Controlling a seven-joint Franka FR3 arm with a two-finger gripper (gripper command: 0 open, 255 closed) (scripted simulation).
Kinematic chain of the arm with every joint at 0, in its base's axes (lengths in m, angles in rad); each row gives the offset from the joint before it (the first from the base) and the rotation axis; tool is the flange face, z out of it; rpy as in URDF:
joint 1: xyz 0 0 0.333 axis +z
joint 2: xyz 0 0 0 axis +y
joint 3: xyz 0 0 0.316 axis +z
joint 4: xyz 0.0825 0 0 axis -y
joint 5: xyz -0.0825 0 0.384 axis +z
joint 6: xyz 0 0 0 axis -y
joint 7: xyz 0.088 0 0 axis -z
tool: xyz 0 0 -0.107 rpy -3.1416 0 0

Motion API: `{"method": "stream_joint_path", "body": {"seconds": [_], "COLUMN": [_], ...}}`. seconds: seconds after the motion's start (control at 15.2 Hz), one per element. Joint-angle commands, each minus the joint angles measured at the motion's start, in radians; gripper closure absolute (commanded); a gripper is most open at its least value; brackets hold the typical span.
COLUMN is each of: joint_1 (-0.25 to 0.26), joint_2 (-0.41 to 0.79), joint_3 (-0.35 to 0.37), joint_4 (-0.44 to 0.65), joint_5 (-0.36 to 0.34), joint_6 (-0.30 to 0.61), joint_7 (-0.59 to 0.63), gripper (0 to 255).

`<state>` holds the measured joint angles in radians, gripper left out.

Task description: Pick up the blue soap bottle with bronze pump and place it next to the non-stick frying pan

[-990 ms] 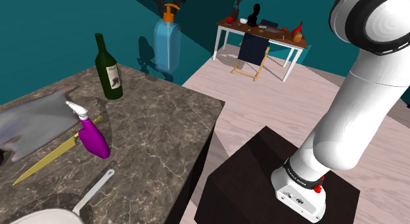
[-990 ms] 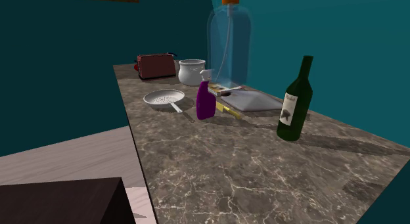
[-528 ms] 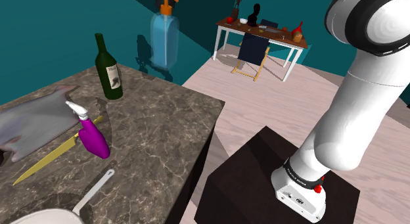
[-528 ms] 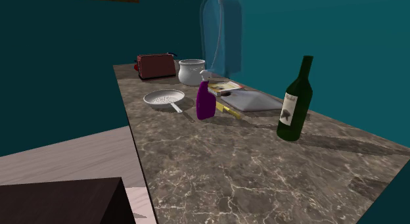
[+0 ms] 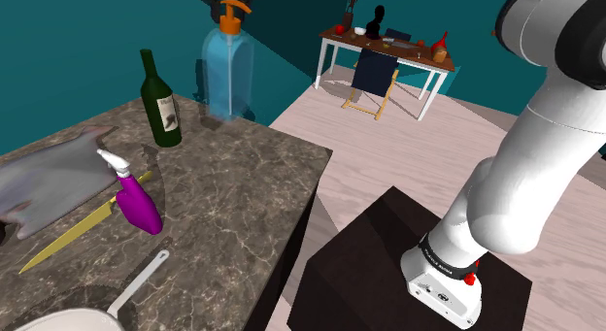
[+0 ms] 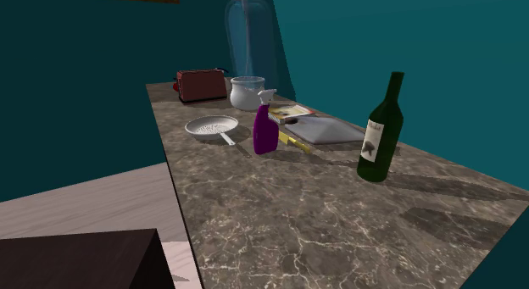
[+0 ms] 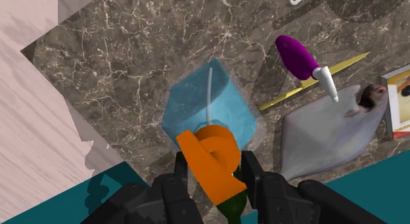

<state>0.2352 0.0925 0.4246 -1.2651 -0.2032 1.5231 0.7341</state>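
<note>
One slim gripper (image 7: pixel 217 167) pinch on the pump (image 7: pixel 210 154) of the soap bottle (image 5: pixel 228 72), far from the frying pan (image 6: pixel 212 126): could slip free, or clip the sprayer (image 6: pixel 265 133) beside it.

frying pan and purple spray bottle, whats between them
Bare marble countertop between the frying pan and the purple spray bottle, clearest in the second exterior view.
</note>
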Motion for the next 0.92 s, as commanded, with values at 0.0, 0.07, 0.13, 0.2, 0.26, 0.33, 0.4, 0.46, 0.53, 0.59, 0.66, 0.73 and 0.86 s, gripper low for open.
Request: {"method": "stream_joint_path", "body": {"seconds": [0.0, 0.07, 0.13, 0.2, 0.26, 0.33, 0.4, 0.46, 0.53, 0.59, 0.66, 0.73, 0.86], "joint_1": [0.027, 0.041, 0.055, 0.069, 0.084, 0.099, 0.115, 0.132, 0.150, 0.168, 0.188, 0.199, 0.188], "joint_2": [-0.011, -0.013, -0.013, -0.011, -0.009, -0.005, 0.001, 0.008, 0.016, 0.027, 0.039, 0.046, 0.023], "joint_3": [0.021, 0.032, 0.043, 0.054, 0.066, 0.077, 0.089, 0.100, 0.112, 0.124, 0.135, 0.142, 0.138], "joint_4": [-0.010, -0.011, -0.011, -0.008, -0.004, 0.001, 0.008, 0.018, 0.028, 0.041, 0.056, 0.065, 0.008], "joint_5": [-0.006, -0.010, -0.015, -0.020, -0.026, -0.033, -0.041, -0.049, -0.059, -0.069, -0.080, -0.087, -0.072], "joint_6": [-0.008, -0.013, -0.019, -0.025, -0.031, -0.039, -0.046, -0.055, -0.064, -0.074, -0.085, -0.091, -0.053], "joint_7": [0.048, 0.071, 0.095, 0.119, 0.143, 0.167, 0.192, 0.217, 0.243, 0.268, 0.294, 0.309, 0.308], "gripper": [255, 255, 255, 255, 255, 255, 255, 255, 255, 255, 255, 255, 255]}}
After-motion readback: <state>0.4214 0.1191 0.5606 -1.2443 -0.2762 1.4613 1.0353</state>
